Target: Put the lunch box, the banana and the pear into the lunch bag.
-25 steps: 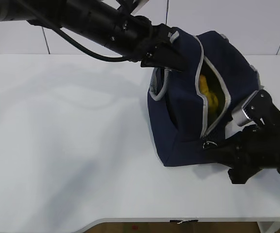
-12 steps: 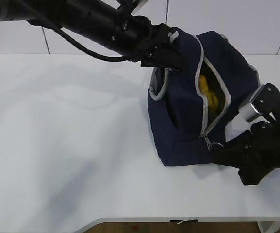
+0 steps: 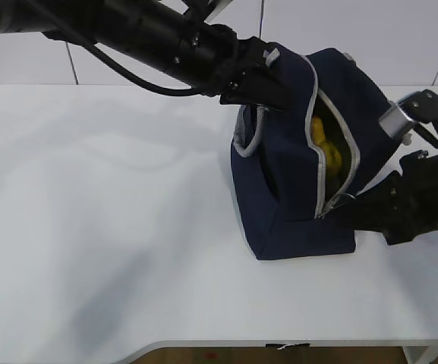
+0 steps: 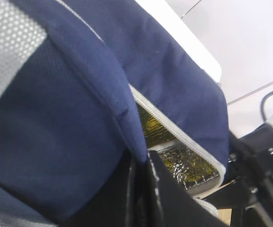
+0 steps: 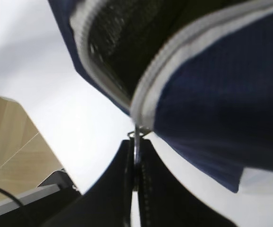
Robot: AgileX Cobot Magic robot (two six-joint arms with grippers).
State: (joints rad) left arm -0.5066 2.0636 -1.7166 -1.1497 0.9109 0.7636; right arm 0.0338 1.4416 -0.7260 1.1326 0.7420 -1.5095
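The navy lunch bag (image 3: 279, 174) lies on the white table with its grey zipper gaping toward the right. Something yellow (image 3: 326, 148) shows inside; I cannot tell whether it is the banana or the pear. The lunch box is hidden. My left gripper (image 3: 275, 95) is shut on a fold of the bag's upper edge, and in the left wrist view that gripper (image 4: 141, 161) pinches navy fabric beside the foil lining (image 4: 183, 163). My right gripper (image 3: 349, 208) is shut on the zipper pull (image 5: 137, 137) at the low end of the opening, where its fingertips (image 5: 136, 153) clamp the metal ring.
The white table (image 3: 112, 227) stretches bare to the left and front of the bag. A tiled wall (image 3: 401, 38) stands behind. The table's front edge (image 3: 279, 345) lies below the bag. The right arm's body (image 3: 423, 189) stands close against the bag's right side.
My right gripper has risen and swung back to the right with the zipper pull, drawing the slider a little up the zipper's lower end. The left arm has kept its hold in place.
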